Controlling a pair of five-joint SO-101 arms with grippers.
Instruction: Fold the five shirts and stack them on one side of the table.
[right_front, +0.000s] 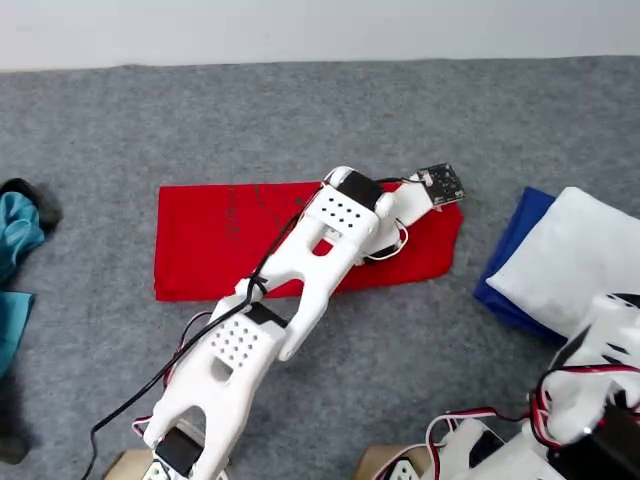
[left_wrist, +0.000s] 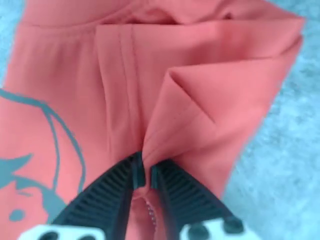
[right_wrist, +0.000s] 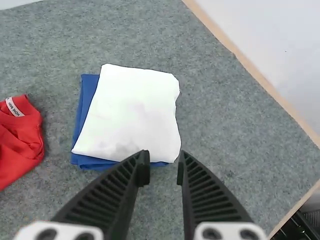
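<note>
Red shirt (left_wrist: 210, 100) is pinched thinly in the left hand (left_wrist: 145, 171); a quick pull could slip it free; right hand (right_wrist: 161, 167) hangs, jaws apart.

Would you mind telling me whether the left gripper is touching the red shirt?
Touching. The left wrist view shows the left gripper shut on a raised fold of the red shirt, with fabric pinched between its jaws.

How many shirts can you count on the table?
4: red shirt mid-table, held by the left gripper; white shirt folded atop a blue shirt at one side; teal shirt at the opposite edge. Others may be hidden.
</note>
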